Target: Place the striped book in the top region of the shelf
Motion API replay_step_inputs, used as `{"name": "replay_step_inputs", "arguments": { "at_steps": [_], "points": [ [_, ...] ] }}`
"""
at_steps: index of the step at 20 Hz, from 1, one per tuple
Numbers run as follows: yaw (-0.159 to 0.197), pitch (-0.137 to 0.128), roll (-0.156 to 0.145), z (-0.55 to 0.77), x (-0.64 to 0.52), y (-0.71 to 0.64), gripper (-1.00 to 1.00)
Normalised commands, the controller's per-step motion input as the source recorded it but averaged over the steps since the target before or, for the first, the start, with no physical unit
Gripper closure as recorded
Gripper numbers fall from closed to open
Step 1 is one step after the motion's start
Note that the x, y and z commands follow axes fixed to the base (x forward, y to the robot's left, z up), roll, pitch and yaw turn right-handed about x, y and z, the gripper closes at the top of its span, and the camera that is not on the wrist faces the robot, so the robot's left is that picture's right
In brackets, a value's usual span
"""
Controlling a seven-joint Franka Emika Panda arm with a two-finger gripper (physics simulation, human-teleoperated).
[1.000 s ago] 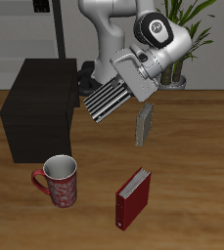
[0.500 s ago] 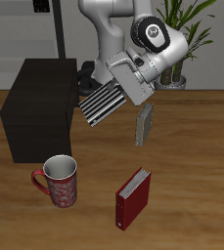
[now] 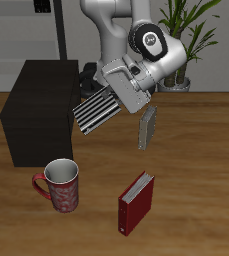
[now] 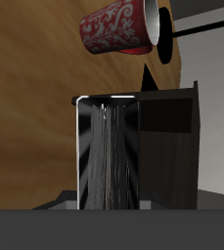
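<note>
A thin black-and-white striped book [image 3: 96, 110] is held clamped in the robot's two-finger gripper [image 3: 114, 97], raised above the wooden table beside the large, boxy, very dark brown-black shelf [image 3: 36, 110]. A red patterned mug [image 3: 62, 186] and a dark-red book [image 3: 137, 202] are seen nearer the table's front edge.

From where I sat, the gripper's [image 3: 114, 92] fingertips were hidden behind the striped book [image 3: 97, 110], so I could not tell how its jaws stood. In the wrist view that book [image 4: 109, 154] was hidden at its lower end by the gripper's base and its stripes smeared into dark streaks. The shelf [image 4: 168, 146] and the mug [image 4: 123, 26] were cropped there.
</note>
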Motion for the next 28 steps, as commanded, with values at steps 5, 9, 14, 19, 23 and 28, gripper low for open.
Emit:
{"name": "replay_step_inputs", "arguments": {
  "at_steps": [5,9,14,19,23,28],
  "points": [
    [-0.011,0.036,-0.028,-0.12,0.10,-0.18,1.00],
    [-0.015,0.026,-0.016,-0.07,0.06,-0.14,1.00],
    [-0.016,0.029,-0.042,-0.06,0.04,-0.21,1.00],
    [-0.021,0.023,-0.033,-0.02,0.04,-0.23,1.00],
    [-0.015,0.023,-0.030,0.00,0.07,-0.22,1.00],
    [-0.025,0.012,-0.039,0.03,0.05,-0.23,1.00]
  ]
}}
